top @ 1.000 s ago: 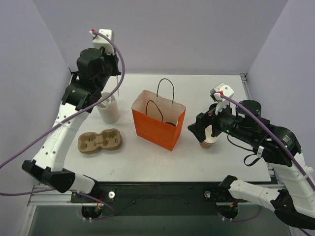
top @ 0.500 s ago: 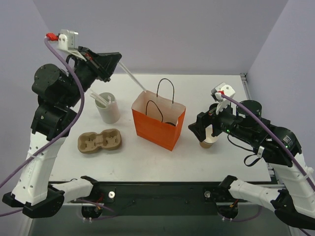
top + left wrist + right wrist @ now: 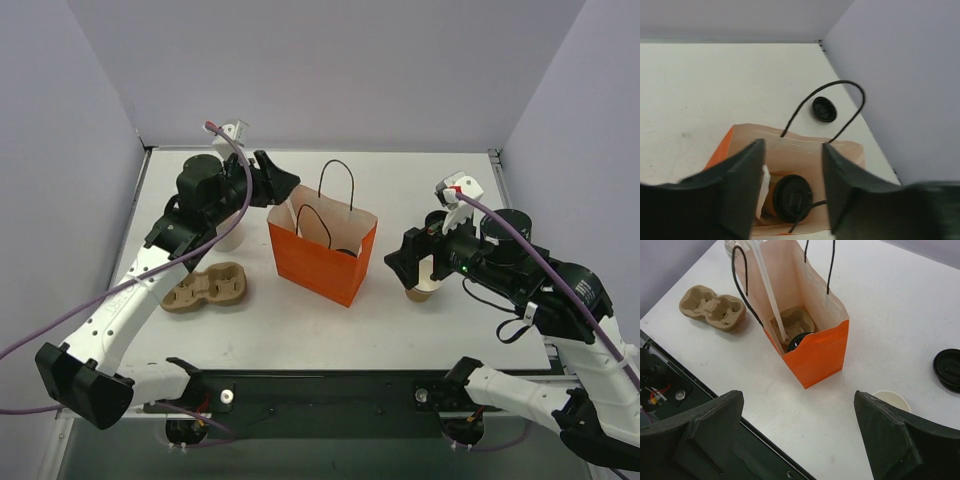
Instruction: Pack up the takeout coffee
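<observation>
The takeout coffee (image 3: 789, 197), a tan cup with a black lid, stands inside the orange bag (image 3: 320, 262); its lid (image 3: 799, 340) shows beside a cardboard carrier in the bag. A white stirrer (image 3: 767, 290) leans in the bag, its lower end at the bottom. My left gripper (image 3: 285, 188) hovers over the bag's left rim, looking down into it, open (image 3: 792, 150) with nothing between its fingers. My right gripper (image 3: 405, 262) hangs open to the right of the bag, above a lidless tan cup (image 3: 425, 291).
A cardboard cup carrier (image 3: 205, 287) lies on the table left of the bag. The white cup of stirrers (image 3: 230, 238) is mostly hidden behind my left arm. A loose black lid (image 3: 947, 369) lies near the lidless cup (image 3: 891, 400).
My left arm swung from the stirrer cup over to the bag with a stirrer, and its jaws opened. The stirrer now leans in the bag. The right arm has not moved.
</observation>
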Robot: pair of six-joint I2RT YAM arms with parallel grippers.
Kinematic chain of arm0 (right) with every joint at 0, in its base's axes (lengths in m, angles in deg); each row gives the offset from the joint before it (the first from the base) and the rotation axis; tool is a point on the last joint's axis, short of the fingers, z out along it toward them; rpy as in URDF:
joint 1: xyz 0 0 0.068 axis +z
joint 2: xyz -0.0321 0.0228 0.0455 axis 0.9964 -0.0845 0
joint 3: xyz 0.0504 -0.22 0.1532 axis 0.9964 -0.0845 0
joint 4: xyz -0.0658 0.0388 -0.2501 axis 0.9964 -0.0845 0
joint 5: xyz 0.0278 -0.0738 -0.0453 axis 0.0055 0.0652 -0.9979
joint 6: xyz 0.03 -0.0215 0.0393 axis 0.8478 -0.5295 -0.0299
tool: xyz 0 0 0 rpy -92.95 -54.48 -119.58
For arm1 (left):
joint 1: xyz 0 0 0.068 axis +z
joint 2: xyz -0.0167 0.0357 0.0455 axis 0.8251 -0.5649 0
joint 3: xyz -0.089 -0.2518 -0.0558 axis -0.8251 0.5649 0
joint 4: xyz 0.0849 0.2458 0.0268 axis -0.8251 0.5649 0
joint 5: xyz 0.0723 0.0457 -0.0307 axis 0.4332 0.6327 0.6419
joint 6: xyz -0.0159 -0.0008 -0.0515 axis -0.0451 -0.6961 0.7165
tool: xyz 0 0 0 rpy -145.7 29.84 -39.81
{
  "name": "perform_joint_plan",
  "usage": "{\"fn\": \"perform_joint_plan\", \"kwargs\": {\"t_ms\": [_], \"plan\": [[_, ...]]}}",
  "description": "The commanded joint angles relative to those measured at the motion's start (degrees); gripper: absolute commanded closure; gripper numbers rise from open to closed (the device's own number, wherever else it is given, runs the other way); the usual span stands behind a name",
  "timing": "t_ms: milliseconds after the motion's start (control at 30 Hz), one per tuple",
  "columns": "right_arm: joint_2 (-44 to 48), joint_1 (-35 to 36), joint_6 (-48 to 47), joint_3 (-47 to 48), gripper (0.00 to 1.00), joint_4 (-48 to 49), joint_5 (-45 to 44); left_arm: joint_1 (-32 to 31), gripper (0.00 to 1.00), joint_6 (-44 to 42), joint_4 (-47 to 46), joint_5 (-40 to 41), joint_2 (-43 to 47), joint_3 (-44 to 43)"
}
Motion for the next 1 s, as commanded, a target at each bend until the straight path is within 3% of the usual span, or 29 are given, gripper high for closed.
{"fn": "perform_joint_plan", "kwargs": {"t_ms": [0, 67, 200, 367, 633, 967], "plan": [[-0.53, -0.15, 4.09, -1.64, 0.01, -0.22, -7.13, -0.07, 0.19, -6.39, 4.4, 6.39, 0.87, -4.46], [-1.41, -0.07, 8.81, -1.38, 0.01, -1.19, -12.03, 0.01, 0.11, -8.42, 8.17, 8.58, 1.05, -6.48], [-3.17, -0.15, 14.99, -0.32, 0.0, -3.12, -12.68, 0.01, 0.06, -10.54, 12.93, 6.85, 2.36, -9.12], [-4.75, -0.07, 19.83, 0.82, 0.0, -3.74, -16.36, 0.01, 0.04, -7.48, 17.33, 3.06, 10.69, -4.65], [-7.65, -0.15, 23.17, 3.46, 0.0, -3.65, -16.02, -0.07, 0.03, -1.41, 12.25, 0.08, 25.98, 8.44], [-7.83, -0.07, 24.14, 1.79, 0.0, -1.46, -15.14, -0.07, 0.03, -0.7, 10.39, -0.37, 28.99, 12.76]]}}
